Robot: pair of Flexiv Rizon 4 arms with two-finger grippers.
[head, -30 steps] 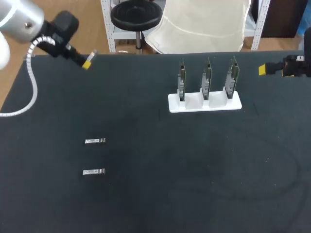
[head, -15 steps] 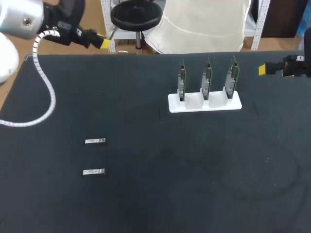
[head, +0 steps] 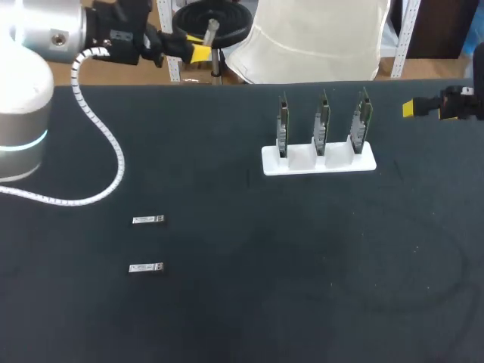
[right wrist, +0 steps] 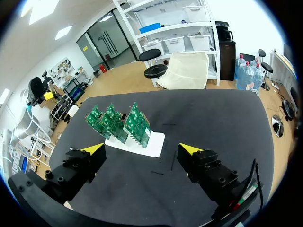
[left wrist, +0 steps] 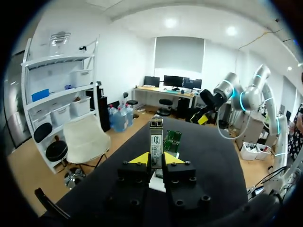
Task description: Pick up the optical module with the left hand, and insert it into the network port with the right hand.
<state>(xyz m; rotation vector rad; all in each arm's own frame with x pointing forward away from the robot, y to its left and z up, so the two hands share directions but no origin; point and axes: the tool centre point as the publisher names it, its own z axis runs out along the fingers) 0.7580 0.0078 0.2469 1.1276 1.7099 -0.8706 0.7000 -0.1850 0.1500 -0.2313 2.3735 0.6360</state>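
My left gripper (head: pixel 199 53) hangs over the table's far left edge, shut on a silver optical module (head: pixel 212 26). In the left wrist view the module (left wrist: pixel 155 140) stands upright between the yellow tips of that gripper (left wrist: pixel 156 159). Three green circuit boards (head: pixel 323 121) with network ports stand in a white holder (head: pixel 318 163) at the back right; they lie ahead of the left gripper as green boards (left wrist: pixel 172 140). My right gripper (head: pixel 409 109) hovers at the far right edge, level with the boards. The right wrist view shows this gripper (right wrist: pixel 142 150) open and empty, with the boards (right wrist: pixel 118 124) ahead of it.
Two more silver modules lie flat on the black table at the left, one (head: pixel 148 220) behind the other (head: pixel 146 268). A white coiled cable (head: pixel 94 136) from my left arm loops over the table's left side.
My left arm has swung to the right and towards the table's far edge, carrying the module and turning it upward. The right arm and the modules on the table have stayed put.
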